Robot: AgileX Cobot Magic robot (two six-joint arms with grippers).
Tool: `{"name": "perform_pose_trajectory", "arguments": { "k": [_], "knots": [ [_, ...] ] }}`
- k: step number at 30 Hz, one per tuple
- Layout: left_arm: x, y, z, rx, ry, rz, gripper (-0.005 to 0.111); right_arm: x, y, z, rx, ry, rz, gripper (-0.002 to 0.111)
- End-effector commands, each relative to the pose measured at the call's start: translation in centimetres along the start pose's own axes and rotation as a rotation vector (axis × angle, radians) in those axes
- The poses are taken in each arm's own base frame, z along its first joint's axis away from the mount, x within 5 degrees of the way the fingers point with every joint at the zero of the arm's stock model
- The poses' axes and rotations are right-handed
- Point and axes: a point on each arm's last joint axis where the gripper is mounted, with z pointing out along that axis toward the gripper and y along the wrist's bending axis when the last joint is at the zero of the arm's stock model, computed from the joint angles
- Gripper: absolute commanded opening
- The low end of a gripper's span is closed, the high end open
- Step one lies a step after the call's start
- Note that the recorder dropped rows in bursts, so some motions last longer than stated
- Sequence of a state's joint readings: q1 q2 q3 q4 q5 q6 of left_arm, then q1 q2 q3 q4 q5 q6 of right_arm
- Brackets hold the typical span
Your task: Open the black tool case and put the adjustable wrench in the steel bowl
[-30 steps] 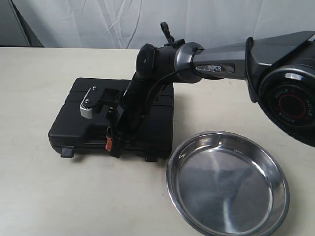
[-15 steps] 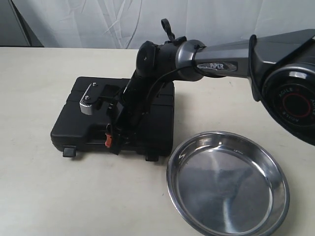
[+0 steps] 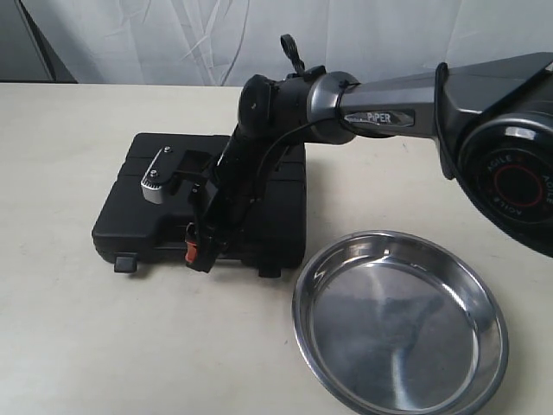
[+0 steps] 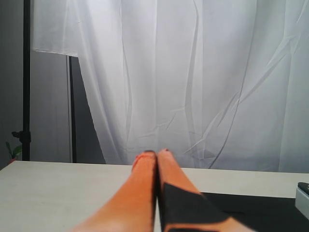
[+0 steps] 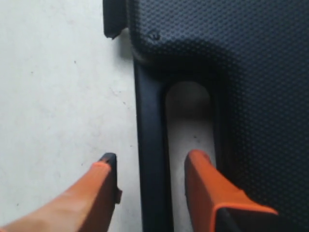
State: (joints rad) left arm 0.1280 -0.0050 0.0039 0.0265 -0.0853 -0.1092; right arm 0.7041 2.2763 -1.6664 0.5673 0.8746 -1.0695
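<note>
Table [image 3: 69,346]: pale top, carrying the case and the bowl; white curtain [image 3: 155,39] hung behind it at 12 o'clock.
Case [image 3: 130,207]: black plastic, lying flat with its lid shut, left of the table's middle in the exterior view; its handle edge faced 6 o'clock.
Latches: two on the handle edge, one [image 3: 126,263] toward 7 o'clock of the case and one [image 3: 270,271] toward 5 o'clock; whether they were released could not be told.
Wrench: not visible, the lid being down.
Bowl [image 3: 397,328]: shiny steel, round and shallow, standing upright at 4 o'clock of the case; its rim lay just beside the case's near right corner, and contact could not be told.
Right arm [image 3: 389,112]: reached in from 3 o'clock across the case, wrist bent down over the handle edge.
Right claw [image 5: 152,157]: apart, clamped on nothing; its orange fingers [image 5: 207,188] pointed down astride the bar of the handle [image 5: 152,121], one on the table side, the other in the handle opening, with a gap visible on either side of the bar.
Left claw [image 4: 157,154]: together, orange fingers pressed tip to tip with nothing between them; held above the table, facing the curtain.
</note>
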Motion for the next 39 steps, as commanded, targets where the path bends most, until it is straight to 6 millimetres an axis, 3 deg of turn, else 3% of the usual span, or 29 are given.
{"name": "perform_pose_trajectory", "arguments": {
  "k": [1, 8, 18, 24, 33, 35, 39],
  "knots": [
    [-0.1, 0.0, 0.0, 0.002, -0.004, 0.000, 0.000, 0.1, -0.7, -0.2, 0.052, -0.003, -0.016, 0.045],
    [-0.1, 0.0, 0.0, 0.002, -0.004, 0.000, 0.000, 0.1, -0.9, -0.1, 0.068, 0.001, -0.025, 0.042],
    [-0.1, 0.0, 0.0, 0.002, -0.004, 0.000, 0.000, 0.0, -1.1, -0.1, 0.095, -0.014, -0.025, 0.000],
    [-0.1, 0.0, 0.0, 0.002, -0.004, 0.000, 0.000, -0.6, -0.8, -1.2, 0.103, -0.034, -0.032, -0.001],
    [-0.1, 0.0, 0.0, 0.002, -0.004, 0.000, 0.000, -2.7, 0.3, -5.7, 0.147, -0.139, -0.045, -0.001],
    [-0.1, 0.0, 0.0, 0.002, -0.004, 0.000, 0.000, -2.7, 0.3, -5.6, 0.146, -0.140, -0.043, -0.001],
    [-0.1, 0.0, 0.0, 0.002, -0.004, 0.000, 0.000, -1.7, 0.2, -3.7, 0.081, -0.075, -0.034, -0.001]
  ]
}}
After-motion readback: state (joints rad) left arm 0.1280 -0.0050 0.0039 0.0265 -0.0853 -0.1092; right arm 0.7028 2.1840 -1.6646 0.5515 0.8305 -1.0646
